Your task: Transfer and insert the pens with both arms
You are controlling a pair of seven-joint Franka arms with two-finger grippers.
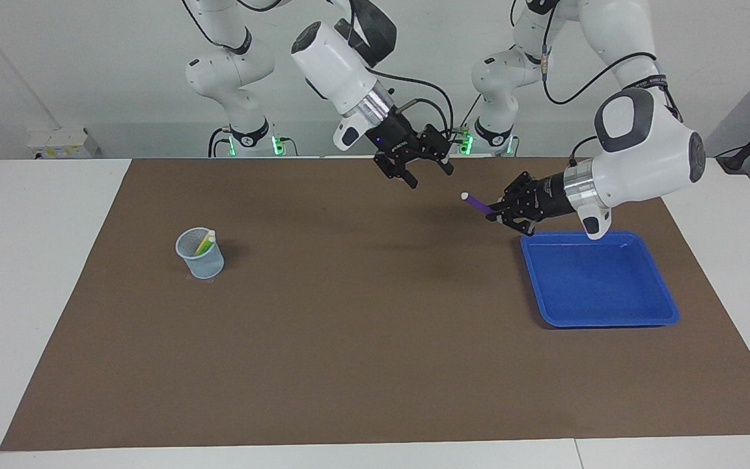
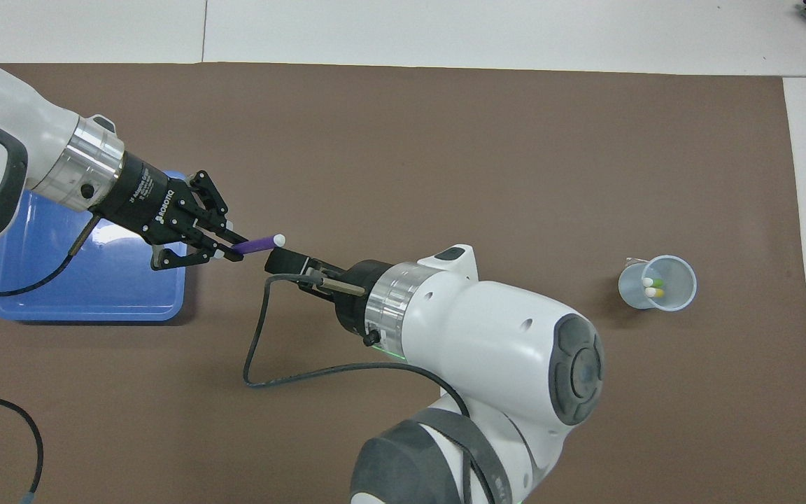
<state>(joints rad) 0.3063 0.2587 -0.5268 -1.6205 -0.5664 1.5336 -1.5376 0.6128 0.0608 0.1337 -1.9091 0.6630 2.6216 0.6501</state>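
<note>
Risk at handover: purple pen [image 1: 477,202], clamped in left pincer [image 1: 493,213] just off blue tray [image 1: 599,281], may drop if wide right pincer [image 1: 428,174], apparently close, closes misaligned.

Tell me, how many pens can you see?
3. A thin purple pen is gripped in the left gripper above the brown mat; the green pen and yellow pen stand in the pale mesh cup.
</note>
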